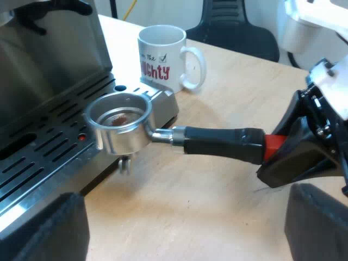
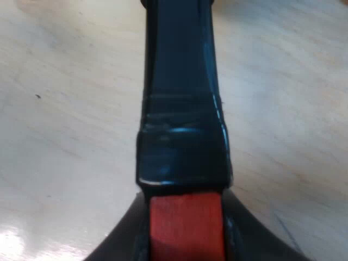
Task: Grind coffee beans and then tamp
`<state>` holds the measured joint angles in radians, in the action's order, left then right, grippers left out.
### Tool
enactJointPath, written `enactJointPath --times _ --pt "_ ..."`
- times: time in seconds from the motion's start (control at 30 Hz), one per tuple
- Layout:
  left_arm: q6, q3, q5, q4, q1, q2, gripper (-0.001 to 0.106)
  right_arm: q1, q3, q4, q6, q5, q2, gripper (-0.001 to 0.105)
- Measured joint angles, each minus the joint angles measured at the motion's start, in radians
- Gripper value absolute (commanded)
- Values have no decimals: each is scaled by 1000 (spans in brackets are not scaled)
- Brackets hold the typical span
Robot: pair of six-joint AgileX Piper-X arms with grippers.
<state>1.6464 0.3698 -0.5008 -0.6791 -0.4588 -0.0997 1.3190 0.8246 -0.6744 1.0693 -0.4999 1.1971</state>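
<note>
Wooden counter below: our right jaws clamp the holder's red end, level beside the espresso machine; left jaws hang apart, empty.

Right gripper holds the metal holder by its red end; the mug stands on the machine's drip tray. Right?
No: the left wrist view shows the mug on the table beside the machine. The right gripper does hold the metal holder by its red end.
</note>
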Motion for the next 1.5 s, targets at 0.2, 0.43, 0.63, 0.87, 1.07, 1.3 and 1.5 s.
enactJointPath --times 0.2,0.43,0.63,0.87,1.07,1.3,1.5 --pt "0 0 -1 0 0 0 87 0 -112 114 20 32 -36 0" --pt "0 0 4 0 0 0 87 0 -214 271 62 44 -36 0" --pt "0 0 4 0 0 0 87 0 -251 324 69 8 -30 0" --pt "0 -33 50 3 0 0 87 0 -262 343 68 -3 24 0" --pt "0 -38 65 13 0 0 87 0 -262 392 68 -6 84 0" --pt "0 -90 69 60 0 0 87 0 -262 434 68 -6 140 0" --pt "0 -107 76 61 0 0 87 0 -262 465 68 -6 164 0"
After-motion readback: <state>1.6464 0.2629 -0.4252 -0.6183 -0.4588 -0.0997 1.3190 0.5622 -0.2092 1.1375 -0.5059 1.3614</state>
